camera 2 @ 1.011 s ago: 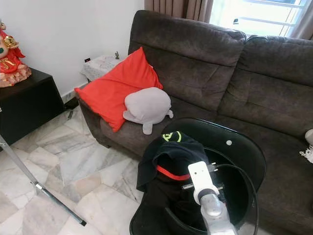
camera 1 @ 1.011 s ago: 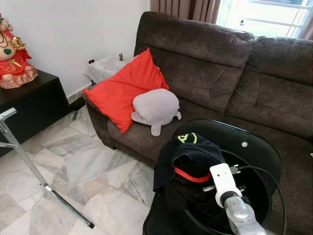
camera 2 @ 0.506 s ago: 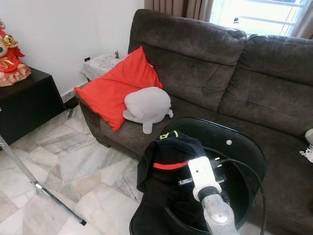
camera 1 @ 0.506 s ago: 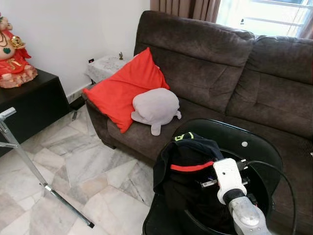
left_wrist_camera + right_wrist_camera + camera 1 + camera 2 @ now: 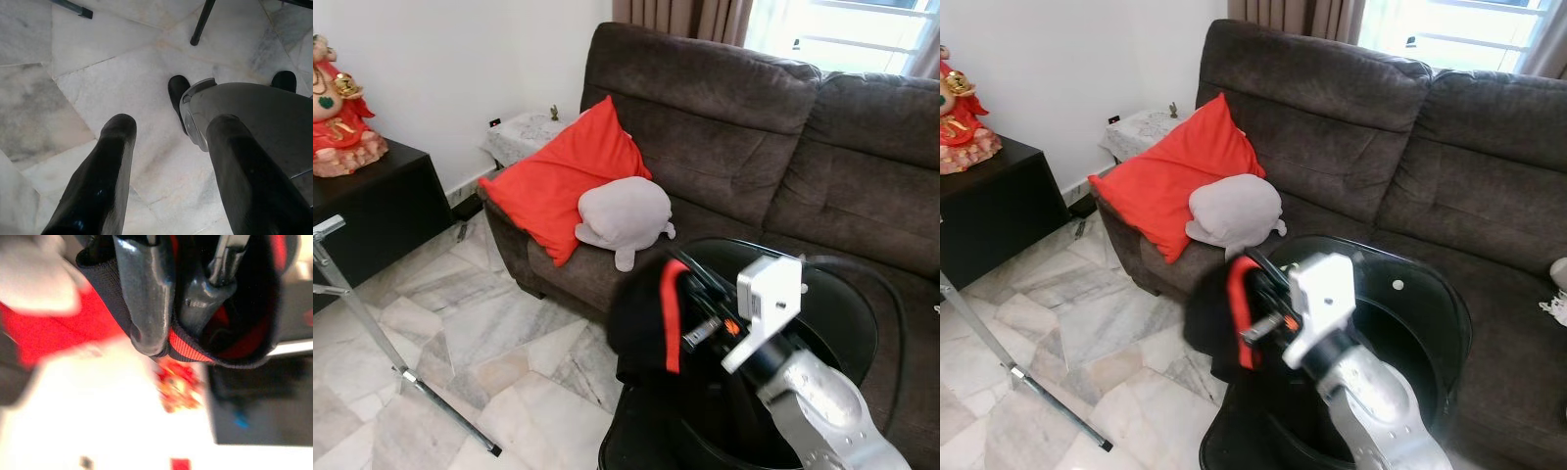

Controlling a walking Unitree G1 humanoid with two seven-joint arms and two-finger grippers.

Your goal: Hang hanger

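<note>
Right gripper (image 5: 690, 318) was clamped on a black garment (image 5: 641, 323) w/ red trim, held up over the near-left rim of the black basket (image 5: 842, 313). Red band ran roughly vertical. Garment blurred; hanger not made out. Open marble floor (image 5: 470, 333) lay left, bounded by the sofa (image 5: 754, 147), black cabinet (image 5: 382, 211) & a metal stand (image 5: 372, 333). Left gripper (image 5: 168, 166) hung over the floor, fingers apart.

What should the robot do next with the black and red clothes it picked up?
Probably keep lifting the black garment clear of the black basket, then turn toward the metal rack on the robot's left. The right gripper holds it by the red-trimmed collar, but part hangs at the rim.
</note>
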